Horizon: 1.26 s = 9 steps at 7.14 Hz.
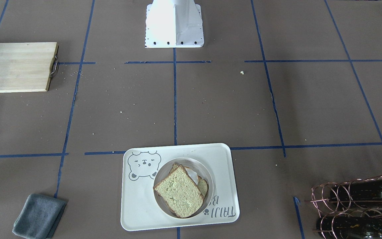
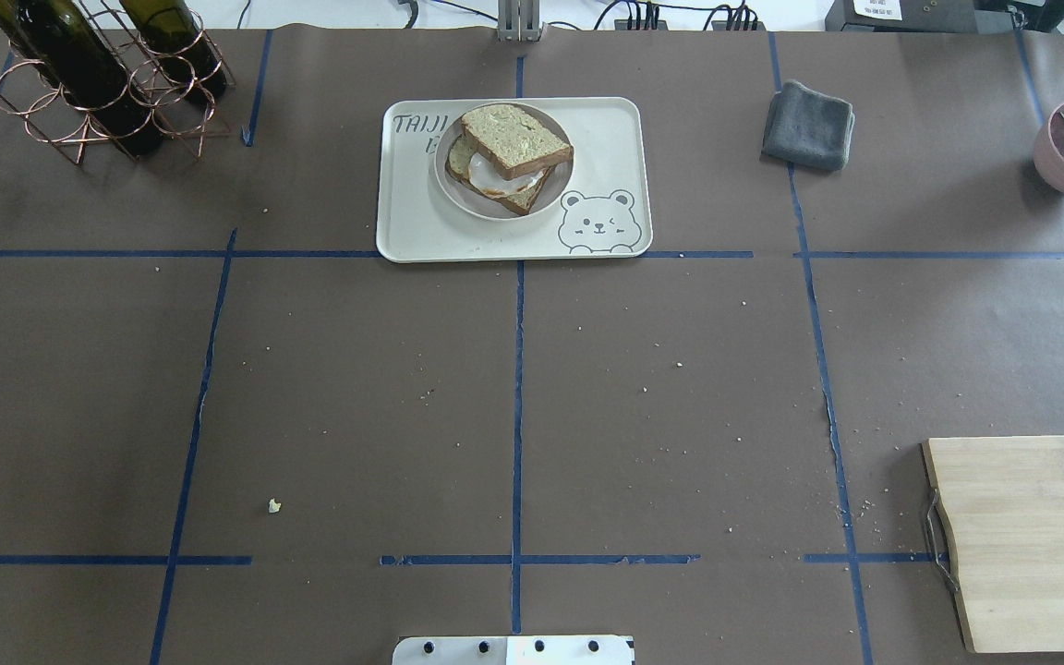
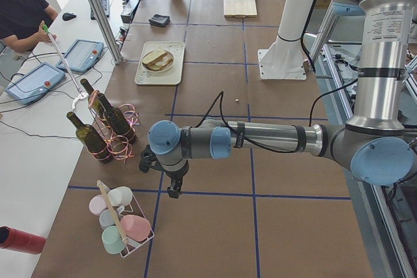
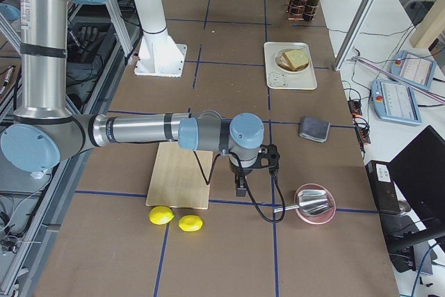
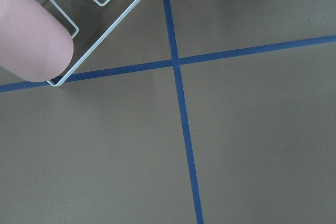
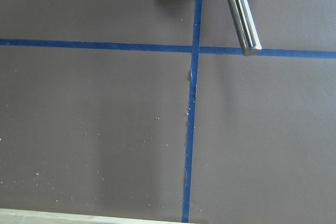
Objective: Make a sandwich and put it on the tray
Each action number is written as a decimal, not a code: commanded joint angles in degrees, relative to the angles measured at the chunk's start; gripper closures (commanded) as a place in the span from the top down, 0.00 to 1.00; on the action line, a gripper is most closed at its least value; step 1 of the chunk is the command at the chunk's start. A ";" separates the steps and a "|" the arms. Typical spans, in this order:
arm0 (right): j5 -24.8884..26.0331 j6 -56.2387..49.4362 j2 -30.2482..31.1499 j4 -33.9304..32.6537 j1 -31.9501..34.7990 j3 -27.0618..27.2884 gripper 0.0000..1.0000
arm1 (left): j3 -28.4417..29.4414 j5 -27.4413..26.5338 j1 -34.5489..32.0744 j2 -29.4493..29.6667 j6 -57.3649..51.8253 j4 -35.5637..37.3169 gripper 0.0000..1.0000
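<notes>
The sandwich (image 2: 504, 152) was seen on a round grey-white plate (image 2: 444, 180), which was set on the cream tray (image 2: 421, 222) at the far middle of the table (image 2: 356, 388). 2 pale, brown-crusted slices were stacked askew, so that white egg was exposed between them. The left claw (image 3: 172, 190) was held well above the table near a wire cup rack (image 3: 124, 226), the right claw (image 4: 240, 187) between the cutting board (image 4: 177, 175) and a pink bowl (image 4: 314, 206). Whether either claw was spread or pressed together could not be told.
</notes>
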<state>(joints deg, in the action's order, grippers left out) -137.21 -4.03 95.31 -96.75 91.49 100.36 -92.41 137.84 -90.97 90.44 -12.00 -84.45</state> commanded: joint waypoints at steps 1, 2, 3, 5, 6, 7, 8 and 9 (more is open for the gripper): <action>0.01 -0.28 -0.29 0.15 0.70 -1.30 1.00 | -0.14 -0.03 0.00 0.00 0.04 -0.01 1.00; 0.10 -0.19 -0.47 0.15 0.79 -1.30 1.00 | -0.14 -0.03 0.00 0.00 0.04 -0.01 1.00; 0.10 -0.19 -0.65 0.15 0.79 -1.30 1.00 | -0.06 -0.03 0.00 0.00 -0.04 -0.01 1.00; 0.10 0.16 -0.82 0.15 0.79 -1.22 1.00 | -0.23 -0.12 0.00 0.09 -0.04 -0.10 1.00; 0.10 0.25 -0.91 0.15 0.79 -1.22 1.00 | -0.23 -0.12 0.00 0.09 -0.04 -0.10 1.00; 0.10 0.33 -0.91 0.15 0.79 -1.13 1.00 | -0.23 -0.12 0.00 0.00 -0.04 -0.01 1.00; 0.01 0.42 -0.91 0.15 0.79 -1.13 1.00 | -0.23 -0.12 0.00 0.00 -0.04 -0.01 1.00; 0.10 0.42 -0.91 0.15 0.79 -1.04 1.00 | -0.23 -0.12 0.00 0.00 -0.04 -0.01 1.00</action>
<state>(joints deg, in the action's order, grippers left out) -137.15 -3.65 94.40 -96.59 92.28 99.24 -92.63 137.73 -90.97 90.45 -12.04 -84.47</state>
